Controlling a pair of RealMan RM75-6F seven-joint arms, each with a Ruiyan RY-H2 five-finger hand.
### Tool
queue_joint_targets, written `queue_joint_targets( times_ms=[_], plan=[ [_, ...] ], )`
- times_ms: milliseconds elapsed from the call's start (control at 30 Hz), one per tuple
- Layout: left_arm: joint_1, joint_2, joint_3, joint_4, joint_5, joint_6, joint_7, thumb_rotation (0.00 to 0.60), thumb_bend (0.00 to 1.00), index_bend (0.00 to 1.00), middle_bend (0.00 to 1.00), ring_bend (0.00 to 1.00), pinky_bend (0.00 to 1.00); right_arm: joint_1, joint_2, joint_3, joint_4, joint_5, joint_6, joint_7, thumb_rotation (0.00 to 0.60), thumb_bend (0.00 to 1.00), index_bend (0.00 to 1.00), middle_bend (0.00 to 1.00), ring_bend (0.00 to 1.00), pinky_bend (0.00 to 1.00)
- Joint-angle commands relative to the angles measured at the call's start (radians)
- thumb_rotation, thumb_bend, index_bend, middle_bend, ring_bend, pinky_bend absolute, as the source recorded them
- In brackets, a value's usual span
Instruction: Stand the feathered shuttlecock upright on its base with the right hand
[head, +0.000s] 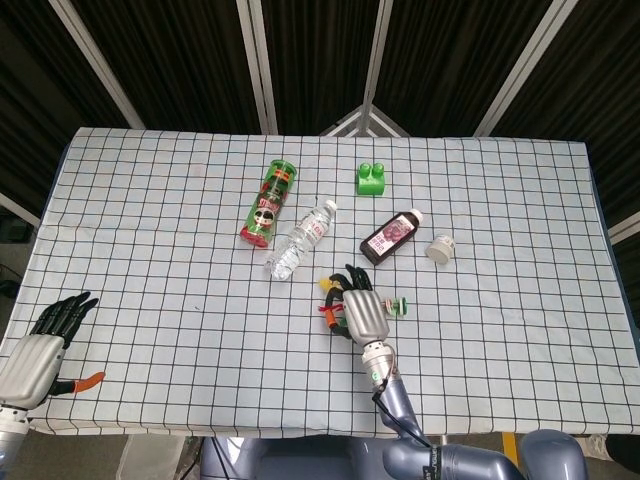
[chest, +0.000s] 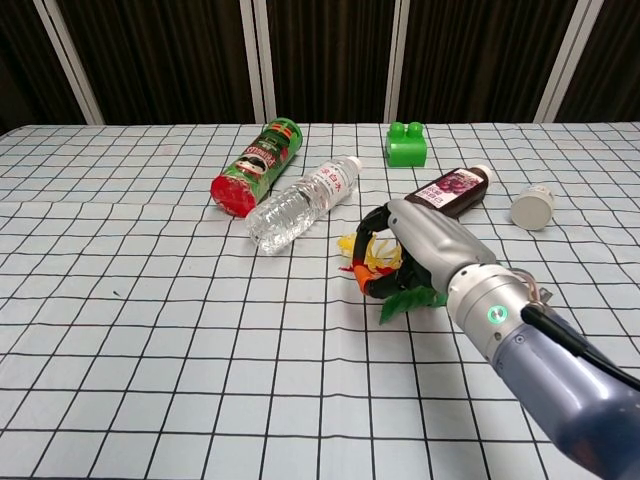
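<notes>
The feathered shuttlecock (chest: 378, 256) lies on the checked tablecloth just below the middle, with yellow, red and green feathers. My right hand (chest: 421, 238) sits over it, dark fingers (chest: 372, 283) curled around the feathers, so I take it as gripped. A green feather (chest: 405, 300) sticks out beneath the hand. From the head view the shuttlecock (head: 329, 289) shows at the left of my right hand (head: 362, 311), and its base sticks out at the right. My left hand (head: 42, 348) hovers over the table's near left corner, fingers stretched out, holding nothing.
A green chips can (chest: 258, 165) and a clear water bottle (chest: 303, 202) lie on their sides behind and left of the shuttlecock. A dark juice bottle (chest: 450, 188), a small white jar (chest: 531, 207) and a green brick (chest: 406, 144) lie behind and to the right.
</notes>
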Motion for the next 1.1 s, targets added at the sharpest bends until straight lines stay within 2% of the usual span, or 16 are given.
queue_joint_targets(
  times_ms=[33,400,667,867,900,967,1033,1100],
  plan=[
    [0.001,0.0,0.0,0.001,0.001,0.002,0.001,0.6,0.0,0.0,0.0,0.0,0.0,-0.008,0.027,-0.002,-0.039,-0.017,0.02,-0.011,0.6,0.56,0.62,0.25,0.0,0.0],
    [0.002,-0.004,-0.001,0.007,-0.001,0.005,0.016,0.6,0.0,0.0,0.0,0.0,0.0,-0.066,0.21,0.03,-0.268,-0.076,0.149,-0.101,0.6,0.56,0.62,0.25,0.0,0.0],
    [0.01,-0.006,0.008,0.0,-0.004,0.003,0.052,0.6,0.0,0.0,0.0,0.0,0.0,-0.144,0.354,0.056,-0.387,-0.024,0.214,-0.127,0.6,0.56,0.62,0.25,0.0,0.0],
    [0.008,-0.007,0.007,-0.005,-0.012,-0.005,0.061,0.6,0.0,0.0,0.0,0.0,0.0,-0.187,0.419,0.055,-0.425,0.026,0.23,-0.131,0.6,0.56,0.6,0.25,0.0,0.0],
    [0.007,-0.008,0.007,-0.006,-0.012,-0.006,0.063,0.6,0.0,0.0,0.0,0.0,0.0,-0.191,0.426,0.054,-0.428,0.031,0.231,-0.13,0.6,0.56,0.58,0.25,0.0,0.0],
    [0.007,-0.009,0.007,-0.007,-0.012,-0.007,0.067,0.6,0.0,0.0,0.0,0.0,0.0,-0.201,0.442,0.05,-0.435,0.041,0.231,-0.125,0.6,0.56,0.46,0.24,0.0,0.0],
    [0.007,-0.009,0.007,-0.007,-0.014,-0.008,0.07,0.6,0.0,0.0,0.0,0.0,0.0,-0.208,0.454,0.044,-0.439,0.044,0.233,-0.126,0.6,0.56,0.31,0.22,0.0,0.0],
    [0.007,-0.01,0.007,-0.008,-0.017,-0.01,0.073,0.6,0.0,0.0,0.0,0.0,0.0,-0.217,0.469,0.037,-0.445,0.045,0.239,-0.129,0.6,0.56,0.1,0.15,0.0,0.0]
  ],
)
